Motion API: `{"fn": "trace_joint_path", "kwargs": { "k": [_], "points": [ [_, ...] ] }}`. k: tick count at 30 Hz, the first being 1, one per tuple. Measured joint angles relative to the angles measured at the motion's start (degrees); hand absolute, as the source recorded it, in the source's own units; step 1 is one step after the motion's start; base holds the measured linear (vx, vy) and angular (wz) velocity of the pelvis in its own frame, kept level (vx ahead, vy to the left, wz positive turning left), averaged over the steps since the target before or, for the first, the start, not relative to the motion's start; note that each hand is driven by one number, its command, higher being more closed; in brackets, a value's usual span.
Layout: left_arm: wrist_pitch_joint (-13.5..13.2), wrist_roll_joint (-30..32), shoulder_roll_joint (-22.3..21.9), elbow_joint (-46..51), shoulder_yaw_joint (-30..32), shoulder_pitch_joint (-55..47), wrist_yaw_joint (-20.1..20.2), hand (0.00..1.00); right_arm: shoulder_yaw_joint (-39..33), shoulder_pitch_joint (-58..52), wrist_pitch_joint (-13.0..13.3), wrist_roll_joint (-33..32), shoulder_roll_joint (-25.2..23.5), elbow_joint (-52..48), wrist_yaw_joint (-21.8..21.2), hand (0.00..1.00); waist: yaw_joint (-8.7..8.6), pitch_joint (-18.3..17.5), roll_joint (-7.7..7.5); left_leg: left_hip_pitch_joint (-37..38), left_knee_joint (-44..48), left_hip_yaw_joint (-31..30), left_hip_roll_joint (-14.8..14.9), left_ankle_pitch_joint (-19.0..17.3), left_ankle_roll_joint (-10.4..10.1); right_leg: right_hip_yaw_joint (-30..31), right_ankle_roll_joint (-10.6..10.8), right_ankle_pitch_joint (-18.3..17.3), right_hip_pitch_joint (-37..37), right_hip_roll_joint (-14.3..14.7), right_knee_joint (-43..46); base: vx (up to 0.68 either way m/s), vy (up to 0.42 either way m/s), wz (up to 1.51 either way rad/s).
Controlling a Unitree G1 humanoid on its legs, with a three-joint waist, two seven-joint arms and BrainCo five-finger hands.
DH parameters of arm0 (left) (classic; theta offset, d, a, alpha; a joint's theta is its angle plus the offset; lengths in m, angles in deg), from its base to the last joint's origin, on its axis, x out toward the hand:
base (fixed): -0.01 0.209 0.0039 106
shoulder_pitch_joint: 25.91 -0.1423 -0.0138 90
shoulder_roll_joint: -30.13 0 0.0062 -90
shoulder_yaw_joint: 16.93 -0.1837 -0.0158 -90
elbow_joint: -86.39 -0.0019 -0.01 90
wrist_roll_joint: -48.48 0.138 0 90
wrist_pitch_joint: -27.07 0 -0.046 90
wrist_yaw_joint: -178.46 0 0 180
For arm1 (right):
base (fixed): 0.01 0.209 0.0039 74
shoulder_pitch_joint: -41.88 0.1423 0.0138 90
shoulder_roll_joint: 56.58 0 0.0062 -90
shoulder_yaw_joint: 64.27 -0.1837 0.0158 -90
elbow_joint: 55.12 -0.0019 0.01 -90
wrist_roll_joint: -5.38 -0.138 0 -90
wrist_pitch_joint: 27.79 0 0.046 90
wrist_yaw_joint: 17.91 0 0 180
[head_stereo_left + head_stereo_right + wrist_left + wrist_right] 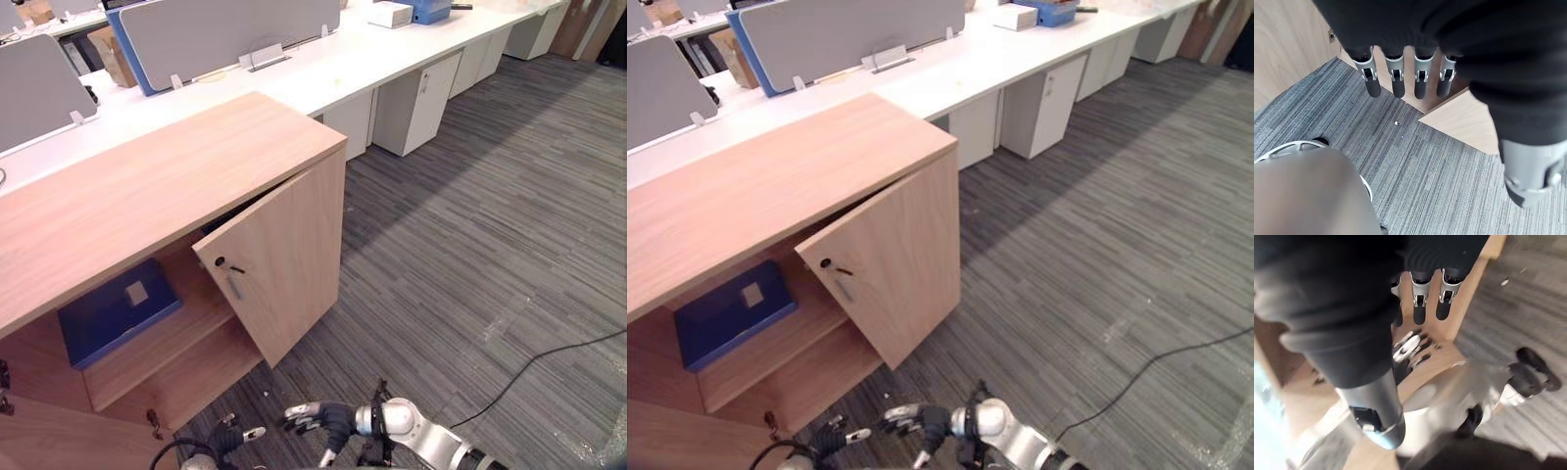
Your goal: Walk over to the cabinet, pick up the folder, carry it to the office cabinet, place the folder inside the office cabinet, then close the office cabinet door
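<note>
Left eye view: blue flat folder (113,315) shelved; light wooden door (289,259) ajar; left hand (227,438), right hand (318,418) slack-fingered, empty; best pushed flat near keyed edge.

Head stereo pair: high, angled steeply down at light wooden office cabinet (147,186); both eyes share it plus grey striped carpet (470,225). Wrist cameras: very close along left robot hand (1398,83) and right robot hand (1419,308), facing cabinet's base.

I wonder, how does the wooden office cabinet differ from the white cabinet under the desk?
The office cabinet is light wood, the white cabinet plain white. The office cabinet's door stands open; the white cabinet's front is shut. Both stand on the grey carpet.
</note>
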Motion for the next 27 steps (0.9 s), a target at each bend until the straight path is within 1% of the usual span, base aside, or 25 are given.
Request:
{"fn": "trace_joint_path", "kwargs": {
  "k": [1, 2, 4, 5, 6, 7, 8, 9, 10, 11, 12, 13, 14, 15, 17, 18, 19, 20, 21, 22, 23, 24, 25, 26, 27],
  "points": [
    [0.0, 0.0, -0.1, 0.0, 0.1, 0.0, -0.6, 0.00, -3.3, -0.6, 0.5, 4.9, -1.6, 4.3, 3.2, 0.00, -0.02, 0.2, -0.02, -0.1, 0.3, 0.0, 0.2, -0.3, -0.2, 0.0, 0.0, 0.3, 0.2, 0.2, -0.4, -0.04, 0.028, 0.01],
    [0.0, -0.1, -0.1, 0.0, 0.1, 0.0, -0.9, 0.00, -5.3, -1.1, 0.6, 7.0, -2.4, 6.4, 4.9, 0.00, 0.00, 0.4, -0.03, -0.2, 0.8, 0.0, 0.5, -0.6, -0.2, -0.1, -0.1, 0.4, 0.5, 0.3, -0.5, -0.06, 0.033, 0.08],
    [0.0, -0.9, -0.6, 0.0, 0.1, 0.3, -2.5, 0.00, -13.7, -3.0, 0.6, 14.5, -5.4, 12.8, 11.9, 0.00, 0.00, 0.8, -0.30, -3.1, 6.4, 0.1, 1.6, -1.8, 0.5, -0.8, 0.0, 0.0, 0.7, 0.3, -0.9, -0.09, 0.023, 0.16],
    [0.0, -1.1, -0.8, 0.0, 0.0, 0.3, -2.9, 0.00, -15.2, -3.5, 0.5, 15.1, -5.7, 13.8, 13.3, 0.00, -0.11, 0.9, -0.36, -4.1, 7.8, 0.4, 1.8, -1.9, 0.8, -1.3, 0.0, 0.0, 0.8, 0.1, -1.1, -0.12, 0.011, 0.35],
    [0.1, -1.3, -1.1, 0.0, -0.1, 0.6, -3.3, 0.00, -18.3, -4.7, 0.4, 16.3, -6.4, 15.7, 15.4, 0.00, -0.33, 1.1, -0.27, -5.4, 9.9, 2.0, 2.3, -2.0, 1.0, -2.4, 0.0, 0.0, 0.9, -0.2, -1.1, -0.09, 0.012, 0.47],
    [0.0, -1.4, -1.2, 0.1, -0.2, 0.9, -3.6, 0.00, -21.4, -5.6, 0.0, 16.3, -7.1, 18.0, 16.6, 0.00, -0.25, 1.3, -0.37, -6.1, 10.6, 4.0, 2.6, -2.0, 1.5, -3.3, 0.0, 0.0, 1.1, -0.4, -1.2, -0.10, 0.018, 0.47],
    [0.0, -1.5, -1.2, 0.0, -0.3, 1.1, -3.6, 0.00, -23.1, -5.6, -0.1, 16.5, -7.4, 18.9, 17.4, 0.00, -0.21, 1.6, -0.44, -6.1, 10.5, 4.9, 2.6, -2.0, 1.7, -3.6, 0.0, 0.0, 1.3, -0.5, -1.3, -0.05, 0.027, 0.44],
    [0.0, -1.8, -1.5, 0.0, -0.7, 1.3, -3.8, 0.00, -26.3, -5.1, -0.6, 16.6, -8.0, 21.5, 19.3, 0.00, -0.10, 2.0, -0.53, -6.0, 9.6, 6.5, 2.2, -1.9, 1.8, -4.8, 0.4, 0.3, 1.3, -1.0, -1.5, -0.05, 0.040, 0.47],
    [0.0, -2.6, -1.9, 0.0, -0.9, 1.3, -3.9, 0.00, -29.7, -4.4, -1.0, 16.7, -8.8, 24.9, 20.8, 0.00, -0.10, 2.1, -0.52, -5.9, 7.5, 7.0, 1.0, -1.8, 2.3, -5.7, 0.8, 0.5, 1.0, -1.6, -1.5, -0.05, 0.048, 0.48],
    [-0.1, -2.8, -2.1, 0.0, -0.9, 1.3, -4.0, 0.00, -31.4, -3.9, -1.3, 16.7, -9.1, 26.7, 21.5, 0.00, -0.05, 2.1, -0.54, -5.8, 6.1, 7.0, 0.3, -1.8, 2.4, -6.1, 1.0, 0.7, 0.4, -2.0, -1.5, -0.07, 0.067, 0.42],
    [-0.2, -3.4, -2.3, 0.0, -0.7, 1.6, -4.1, 0.00, -34.8, -2.9, -2.1, 16.5, -9.7, 30.0, 22.8, 0.00, 0.33, 2.3, -0.79, -5.6, 3.6, 6.5, -1.4, -1.5, 3.1, -6.2, 1.3, 0.9, -0.3, -2.8, -1.5, -0.05, 0.058, 0.22],
    [-0.2, -3.7, -2.3, 0.0, -0.7, 1.7, -4.3, 0.00, -36.5, -2.4, -2.4, 16.4, -10.0, 31.5, 23.3, 0.00, 0.67, 2.3, -0.85, -5.7, 2.5, 6.3, -2.3, -1.3, 3.3, -6.2, 1.6, 1.1, -0.6, -3.3, -1.5, -0.02, 0.069, 0.21],
    [-0.2, -4.2, -2.4, -0.5, -0.3, 1.9, -4.8, 0.00, -41.2, -1.4, -3.2, 15.7, -10.7, 34.7, 24.9, 0.00, 0.96, 2.3, -0.84, -5.5, 0.1, 5.9, -4.3, -0.7, 4.1, -6.5, 2.3, 1.5, -0.8, -4.4, -1.5, 0.04, 0.059, 0.14],
    [-0.2, -4.8, -2.5, -1.0, -0.1, 2.0, -5.0, 0.00, -43.4, -1.2, -3.3, 15.1, -11.0, 35.9, 25.5, 0.00, 1.00, 2.4, -0.87, -4.9, -0.8, 5.9, -5.0, -0.5, 4.2, -6.6, 2.7, 1.8, -0.7, -4.9, -1.5, 0.06, 0.066, 0.17],
    [-0.2, -6.1, -2.6, -2.9, 0.2, 2.4, -5.5, 0.00, -48.5, -1.0, -4.5, 11.7, -11.6, 38.4, 27.7, 0.00, 0.91, 2.1, -0.91, -3.2, -3.9, 4.7, -7.6, 0.2, 4.7, -8.0, 3.6, 2.0, 0.4, -6.7, -1.1, 0.11, 0.094, 0.24],
    [-0.2, -7.1, -2.7, -3.3, 0.3, 2.5, -5.7, 0.00, -50.3, -1.0, -5.0, 10.9, -11.8, 38.7, 28.5, 0.00, 0.73, 2.0, -0.87, -2.7, -5.1, 3.9, -8.7, 0.2, 4.9, -8.5, 4.5, 1.3, 0.4, -7.7, 0.1, 0.15, 0.139, 0.34],
    [-0.2, -8.1, -3.0, -3.4, 0.4, 2.5, -5.8, 0.00, -52.7, -1.0, -5.6, 10.2, -11.8, 39.1, 29.3, 0.00, 0.52, 2.0, -0.79, -1.9, -6.5, 2.9, -10.0, 0.3, 5.5, -9.1, 5.7, -0.9, -0.6, -9.8, 4.6, 0.11, 0.128, 0.34],
    [-0.2, -8.3, -3.2, -3.5, 0.4, 2.5, -5.9, 0.00, -53.8, -1.2, -5.7, 9.8, -11.9, 39.3, 29.5, 0.00, 0.35, 2.1, -0.90, -1.4, -7.2, 2.3, -10.7, 0.2, 5.8, -9.6, 6.3, -2.5, -1.0, -11.1, 7.6, 0.15, 0.195, 0.53],
    [-0.3, -9.4, -3.5, -4.4, 0.2, 2.9, -5.9, 0.00, -55.8, -2.2, -5.8, 9.7, -11.9, 39.2, 30.2, 0.00, 0.11, 2.2, -1.53, 0.4, -8.6, 0.6, -12.2, 0.3, 6.4, -9.9, 6.9, -5.5, -1.7, -14.5, 15.1, 0.17, 0.210, 0.71],
    [-0.4, -10.0, -4.0, -5.2, -0.3, 3.4, -6.2, 0.00, -57.1, -3.3, -6.0, 9.4, -12.0, 39.1, 30.6, 0.00, 0.08, 1.9, -2.01, 1.9, -9.6, -0.9, -13.9, 0.8, 6.8, -9.6, 6.5, -7.8, -2.9, -18.1, 22.8, 0.22, 0.249, 0.79],
    [-0.4, -10.1, -4.1, -5.6, -0.8, 3.6, -6.5, 0.00, -57.9, -3.7, -5.9, 8.8, -12.1, 38.7, 30.8, 0.00, -0.13, 1.8, -2.04, 2.5, -10.0, -2.1, -14.6, 0.9, 7.1, -9.1, 5.9, -8.2, -3.6, -19.6, 26.5, 0.20, 0.199, 0.87],
    [-0.5, -10.2, -4.2, -5.5, -1.7, 3.5, -6.8, 0.00, -58.3, -4.2, -5.8, 7.1, -12.2, 38.1, 31.3, 0.00, -0.48, 1.8, -2.16, 3.4, -10.6, -4.1, -15.3, 1.0, 7.7, -7.3, 5.3, -8.1, -5.5, -22.0, 33.4, 0.25, 0.168, 1.08],
    [-0.5, -10.4, -3.8, -5.6, -2.6, 3.6, -7.3, 0.00, -58.9, -4.6, -5.5, 5.0, -12.5, 37.9, 31.6, 0.00, -1.54, 1.5, -1.95, 3.2, -10.4, -7.0, -15.0, 0.8, 8.0, -2.4, 5.2, -10.3, -7.4, -21.7, 36.8, 0.17, 0.085, 1.13],
    [-0.5, -10.6, -3.6, -5.6, -2.6, 3.7, -7.6, 0.00, -59.2, -4.6, -5.5, 4.1, -12.9, 37.9, 31.7, 0.00, -1.78, 1.5, -2.02, 2.8, -10.2, -8.4, -14.7, 0.8, 8.0, 0.6, 5.6, -11.8, -7.9, -20.3, 36.5, 0.19, 0.013, 1.27],
    [-0.5, -11.7, -3.1, -5.6, -2.6, 3.9, -7.8, 0.00, -60.7, -4.7, -5.4, 1.9, -13.7, 37.9, 31.9, 0.00, -1.86, 1.7, -2.11, 2.0, -9.8, -11.4, -13.8, 0.9, 7.9, 7.4, 5.6, -13.8, -9.0, -16.7, 34.9, 0.14, -0.103, 1.26]
  ]
}}
